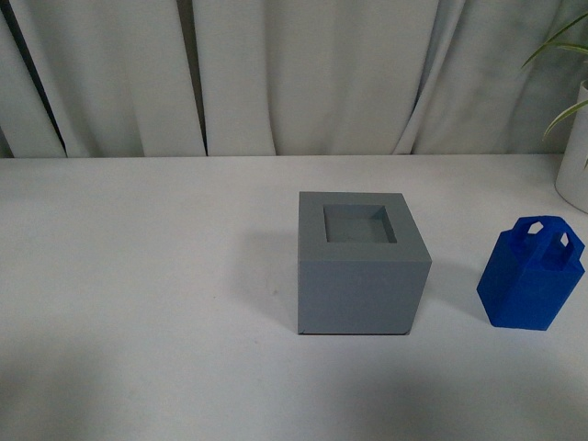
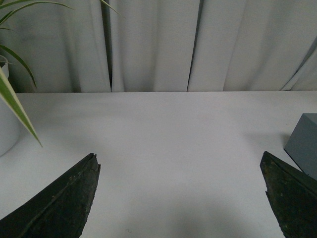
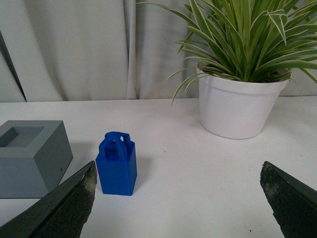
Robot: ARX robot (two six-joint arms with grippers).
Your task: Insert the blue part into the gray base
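Just beside gray base, blue part.

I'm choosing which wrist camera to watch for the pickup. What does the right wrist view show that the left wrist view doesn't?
Only right wrist: the blue part, upright on the table, the recess in the gray base, and the open right gripper. Only left wrist: the open left gripper. Both: the gray base (just a corner in the left wrist view), table and curtain.
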